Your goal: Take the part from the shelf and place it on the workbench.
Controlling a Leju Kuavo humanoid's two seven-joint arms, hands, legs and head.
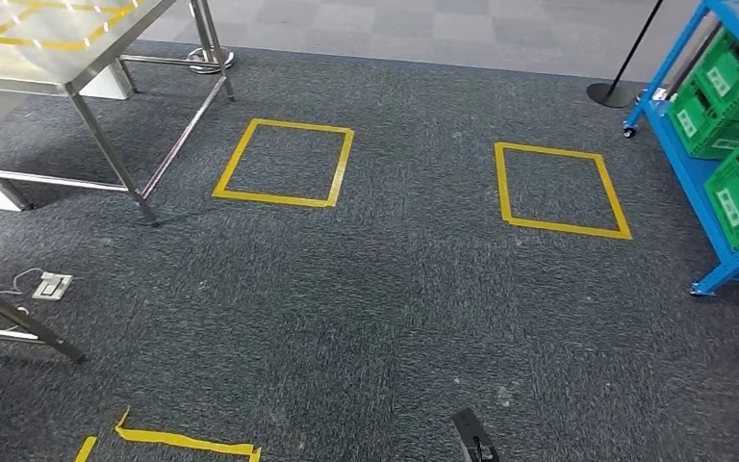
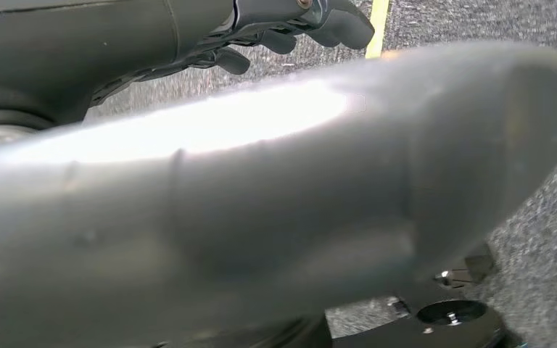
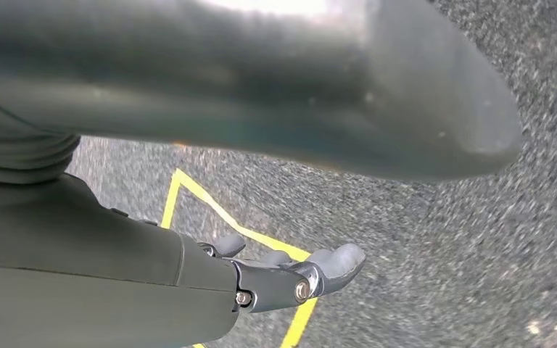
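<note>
Both arms hung low. The left hand (image 2: 290, 29) and the right hand (image 3: 290, 279) each held nothing, fingers loosely apart over the grey carpet (image 1: 366, 318) — though thumbs blocked much of both wrist views, so that reading is tentative. Farther out lay two yellow tape squares (image 1: 284, 162), with the steel tabletop (image 1: 67, 43) beyond on the left. The blue shelf (image 1: 678, 144) stood off to the right, nearer the right arm, carrying green bins (image 1: 731, 82); the part itself could not be made out — presumably inside one. Open carpet lay between the robot and the shelf.
</note>
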